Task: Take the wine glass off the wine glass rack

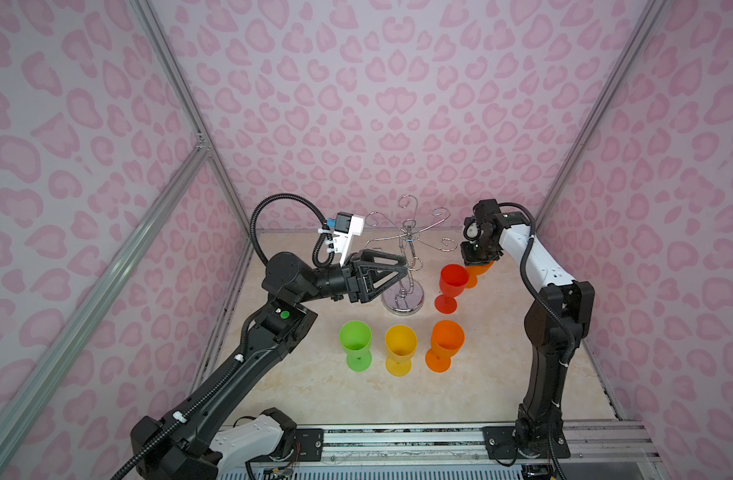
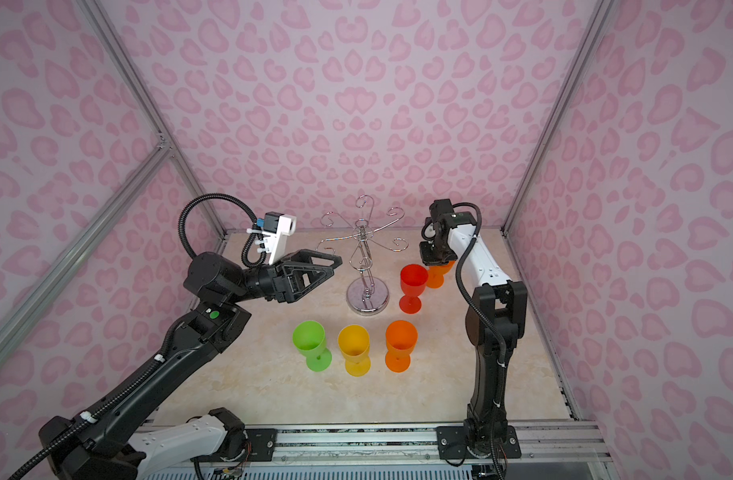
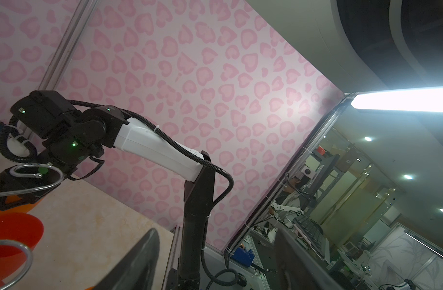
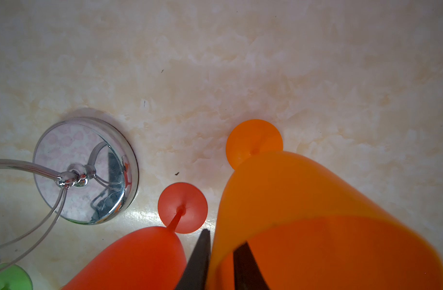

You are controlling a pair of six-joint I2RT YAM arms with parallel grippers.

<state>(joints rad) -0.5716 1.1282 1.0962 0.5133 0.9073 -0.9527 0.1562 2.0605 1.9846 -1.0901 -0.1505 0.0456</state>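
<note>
Straddling the orange wine glass [image 4: 316,195] rim, right gripper [image 4: 225,237]: hold cannot be confirmed. Left gripper [image 2: 336,267]: jaws apart, empty.

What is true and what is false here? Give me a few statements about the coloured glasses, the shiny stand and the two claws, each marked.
1. No glass hangs on the wine glass rack. True.
2. The left gripper holds the green glass. False: its jaws are open and empty beside the rack's post.
3. The right gripper has one finger inside and one outside the rim of the far orange glass. True.
4. The red glass lies on its side. False: it stands upright near the rack's base.
5. The yellow glass stands between the green glass and the near orange glass. True.
</note>
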